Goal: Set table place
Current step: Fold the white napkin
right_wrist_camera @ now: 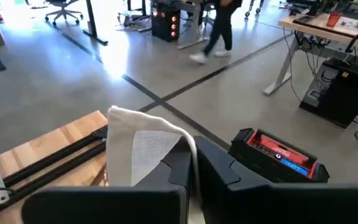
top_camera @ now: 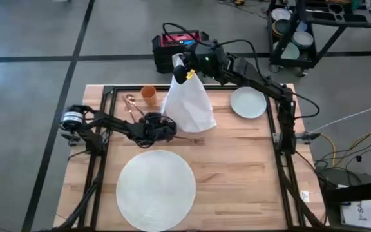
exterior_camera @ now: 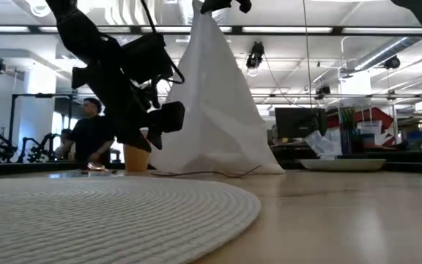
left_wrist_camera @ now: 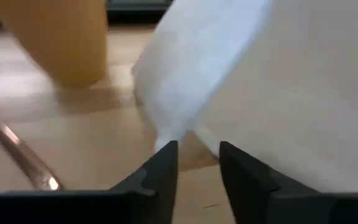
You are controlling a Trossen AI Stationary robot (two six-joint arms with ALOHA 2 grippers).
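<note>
R claw (top_camera: pixel 187 72) clamps white cloth (top_camera: pixel 189 103) aloft; L claw (top_camera: pixel 171 126), slightly apart, behind mat (top_camera: pixel 155 188).

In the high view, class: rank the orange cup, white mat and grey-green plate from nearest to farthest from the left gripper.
From the left gripper:
1. Orange cup, just beyond it toward the table's far edge.
2. White mat, on the near side.
3. Grey-green plate, across on the right.

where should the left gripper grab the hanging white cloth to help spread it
Best guess: its loose lower corner nearest the left gripper, approached low along the table from the left. The right gripper pinches the white cloth at its top, so it drapes in a cone with the hem resting on the wood. The corner sits just ahead of the open fingers.
</note>
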